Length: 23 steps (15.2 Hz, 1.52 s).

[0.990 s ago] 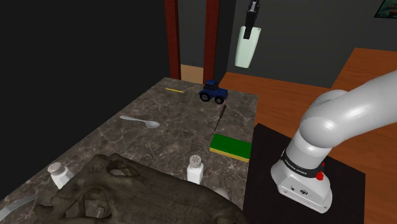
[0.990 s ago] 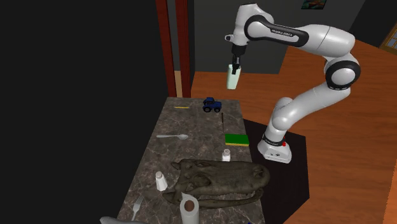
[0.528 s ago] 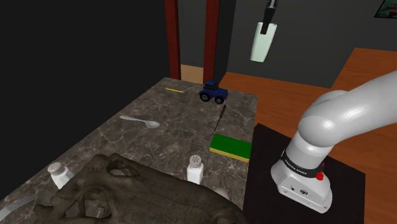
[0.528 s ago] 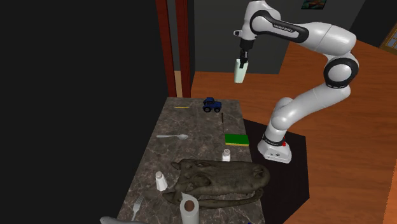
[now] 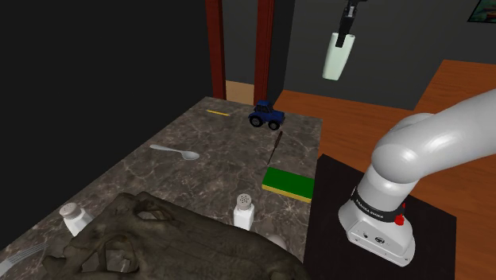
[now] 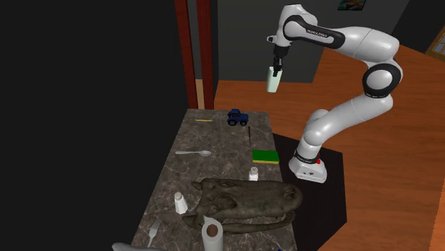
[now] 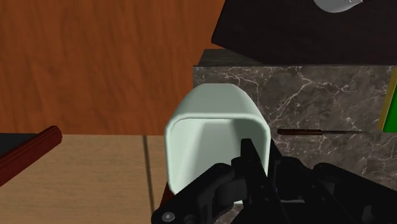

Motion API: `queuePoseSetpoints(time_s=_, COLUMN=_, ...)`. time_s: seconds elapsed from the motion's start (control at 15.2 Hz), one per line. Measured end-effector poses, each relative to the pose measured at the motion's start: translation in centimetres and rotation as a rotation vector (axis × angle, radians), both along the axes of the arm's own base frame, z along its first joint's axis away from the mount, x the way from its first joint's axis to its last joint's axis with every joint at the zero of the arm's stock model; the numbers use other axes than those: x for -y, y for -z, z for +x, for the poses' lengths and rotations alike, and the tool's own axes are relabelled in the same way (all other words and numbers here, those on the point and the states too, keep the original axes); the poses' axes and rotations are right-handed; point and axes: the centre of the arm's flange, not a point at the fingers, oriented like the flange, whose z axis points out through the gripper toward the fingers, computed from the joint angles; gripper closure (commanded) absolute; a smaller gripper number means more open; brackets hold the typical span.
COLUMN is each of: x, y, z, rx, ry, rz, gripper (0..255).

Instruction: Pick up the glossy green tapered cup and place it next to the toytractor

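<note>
Nearest the shoulder camera, a dark olive crumpled heap (image 5: pixel 159 239) lay on the marble counter (image 5: pixel 199 179). A fork (image 6: pixel 153 228) and a white shaker (image 5: pixel 73 217) were on that view's left of it, and a second white shaker (image 5: pixel 244 211) stood just past it. The black stand (image 5: pixel 441 235) carried the arm's white base at the lower right.

Farther along, a green block with a yellow edge (image 5: pixel 288 184) lay near the counter's edge beside the stand. A spoon (image 5: pixel 175 150) lay toward the left, and a thin dark stick (image 5: pixel 278 145) ran from the block toward the far end. At that far end a yellow pencil (image 5: pixel 218 113) lay flat, and the blue toy tractor (image 5: pixel 266 115) stood on its wheels, apart from the pencil.

Beyond the tractor, high above it and toward the view's right, the gripper (image 5: pixel 343 36) pointed down. Its fingers (image 7: pixel 251 156) were clenched on the wall of the tapered cup (image 5: pixel 339 57), which looked pale greenish white. The cup hung in the air, mouth upward. In the wrist view one finger reached inside the open mouth, and the counter's corner and the wooden floor (image 7: pixel 95 63) lay below the cup. Farthest back stood two red-brown posts (image 5: pixel 215 48) against a dark wall.
</note>
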Motion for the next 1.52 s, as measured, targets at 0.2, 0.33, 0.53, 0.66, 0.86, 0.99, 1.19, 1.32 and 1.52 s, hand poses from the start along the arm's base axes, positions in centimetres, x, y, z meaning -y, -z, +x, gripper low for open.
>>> queuePoseSetpoints(time_s=0.2, x=0.1, y=1.6, z=0.0, rx=0.000, ry=0.000, rz=0.000, gripper=255)
queuePoseSetpoints(time_s=0.33, x=0.1, y=2.7, z=-0.1, rx=0.000, ry=0.000, rz=0.000, gripper=255)
queuePoseSetpoints(time_s=0.53, x=0.1, y=4.2, z=0.0, rx=0.000, ry=0.000, rz=0.000, gripper=255)
queuePoseSetpoints(time_s=0.66, x=0.2, y=5.3, z=-0.1, rx=0.000, ry=0.000, rz=0.000, gripper=255)
queuePoseSetpoints(time_s=0.86, x=0.1, y=6.8, z=-0.2, rx=0.000, ry=0.000, rz=0.000, gripper=255)
queuePoseSetpoints(time_s=0.99, x=0.1, y=7.9, z=-0.2, rx=0.000, ry=0.000, rz=0.000, gripper=255)
queuePoseSetpoints(time_s=1.19, x=0.0, y=9.7, z=-0.1, rx=0.000, ry=0.000, rz=0.000, gripper=255)
queuePoseSetpoints(time_s=1.32, x=0.0, y=10.7, z=-0.2, rx=0.000, ry=0.000, rz=0.000, gripper=255)
queuePoseSetpoints(time_s=1.52, x=0.0, y=12.1, z=-0.2, rx=0.000, ry=0.000, rz=0.000, gripper=255)
